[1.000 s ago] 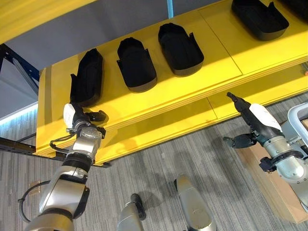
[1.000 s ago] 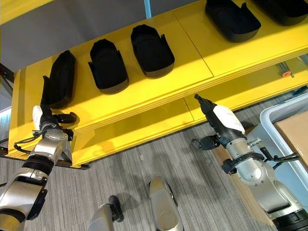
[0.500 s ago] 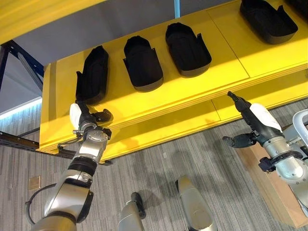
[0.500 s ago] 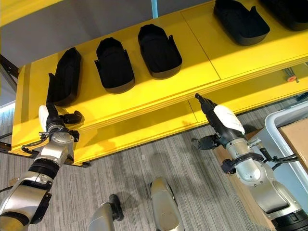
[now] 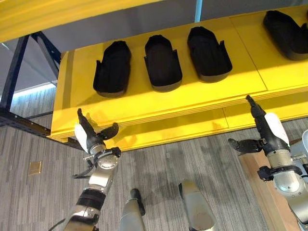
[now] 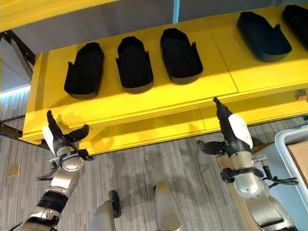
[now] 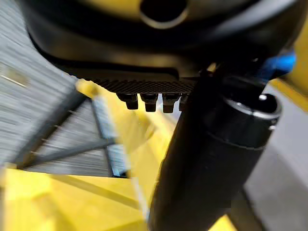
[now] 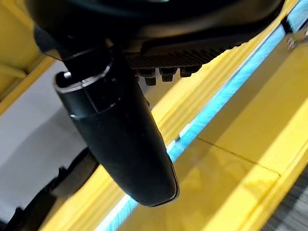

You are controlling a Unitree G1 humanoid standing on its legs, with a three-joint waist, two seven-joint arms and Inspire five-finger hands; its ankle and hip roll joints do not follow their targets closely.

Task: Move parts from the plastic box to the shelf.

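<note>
Left hand [image 5: 91, 136]: raised in front of the near edge of the yellow shelf [image 5: 144, 103], at its left end. Fingers straight, thumb spread apart to the right. Holds nothing and touches no part.

Right hand [image 5: 266, 131]: raised in front of the shelf edge further right. Fingers straight and pointing up at the edge, thumb spread out to the left. Empty.

Shelf: yellow board, with a lower yellow board [image 5: 159, 132] below and nearer. A dark metal frame [image 5: 21, 57] stands at its left end.

Parts, black moulded shells, lying on the shelf with open sides up:
- First part [image 5: 112, 68], furthest left, beyond the left hand and well apart from it.
- Second part [image 5: 162, 62], just right of the first, not touching it.
- Third part [image 5: 208, 53], just right of the second, not touching it.
- Fourth part [image 5: 286, 33], well apart to the right, on the next panel of the shelf.
- Fifth part [image 6: 298, 17], at the far right corner, cut off by the picture edge.

Box [image 6: 288, 144]: pale plastic rim at the right edge, near the right arm, on the grey floor [image 5: 159, 163]. Contents cannot be told.
</note>
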